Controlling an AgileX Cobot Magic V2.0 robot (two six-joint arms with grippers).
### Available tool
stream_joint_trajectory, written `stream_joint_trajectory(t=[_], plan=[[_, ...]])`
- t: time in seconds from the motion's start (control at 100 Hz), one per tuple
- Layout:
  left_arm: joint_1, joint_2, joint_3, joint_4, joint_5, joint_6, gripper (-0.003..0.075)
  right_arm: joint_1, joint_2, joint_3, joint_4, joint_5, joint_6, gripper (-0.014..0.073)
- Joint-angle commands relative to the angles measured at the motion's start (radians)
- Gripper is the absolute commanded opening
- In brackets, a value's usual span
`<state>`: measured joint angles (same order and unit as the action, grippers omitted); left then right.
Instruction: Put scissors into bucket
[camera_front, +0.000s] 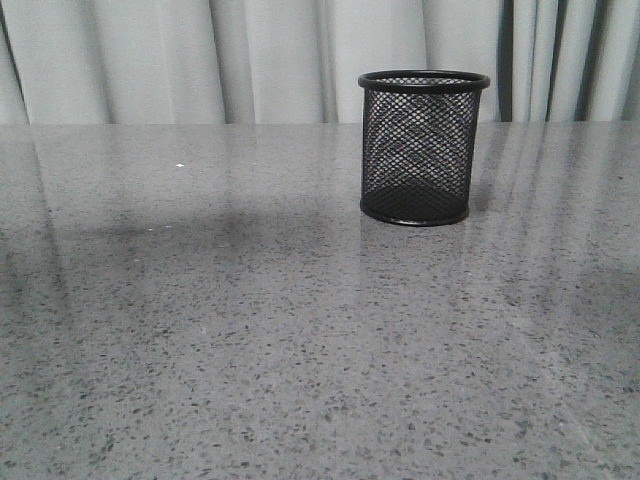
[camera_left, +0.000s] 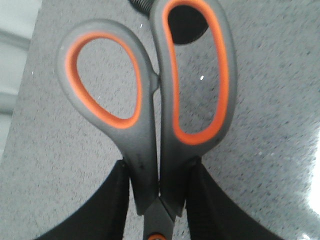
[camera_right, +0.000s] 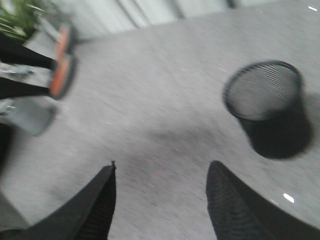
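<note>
The bucket is a black wire-mesh cup standing upright on the grey table, right of centre and far back. It looks empty in the right wrist view. My left gripper is shut on the scissors, its black fingers clamping the dark grey handles just below the orange-lined loops; the blades are hidden. A dark edge of the bucket shows beyond the loops. My right gripper is open and empty above the table, apart from the bucket. The scissors' orange-lined handles show blurred beside it. Neither gripper shows in the front view.
The speckled grey table fills the front view, with pale curtains behind its far edge. A green plant shows at one corner of the right wrist view.
</note>
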<state>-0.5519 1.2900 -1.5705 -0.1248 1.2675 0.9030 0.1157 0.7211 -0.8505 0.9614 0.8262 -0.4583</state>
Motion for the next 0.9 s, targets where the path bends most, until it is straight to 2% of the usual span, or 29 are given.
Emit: stream_joint_trajectory(t=[0.0,0.21,0.4,0.69,0.89], plan=[[-0.064,-0.031,-0.049,0.003,-0.02,-0.054,-0.0021,-0.005,0.01,-0.032,0.192,-0.057,-0.097,0.0365],[-0.229,-0.031,-0.094,0.04,-0.05,-0.074,-0.0021,-0.005,0.074,-0.032,0.386,0.0,-0.19,0.0365],[-0.336,-0.021,-0.11,0.125,-0.076,-0.123,-0.0021,-0.005,0.127,-0.032,0.541,0.066,-0.283,0.0365],[-0.408,-0.017,-0.11,0.125,-0.14,-0.149,-0.0021,-0.005,0.188,-0.036,0.661,0.167,-0.357,0.0365],[-0.413,-0.003,-0.11,0.125,-0.152,-0.151,-0.0021,-0.004,0.223,-0.093,0.665,0.218,-0.374,0.0365]])
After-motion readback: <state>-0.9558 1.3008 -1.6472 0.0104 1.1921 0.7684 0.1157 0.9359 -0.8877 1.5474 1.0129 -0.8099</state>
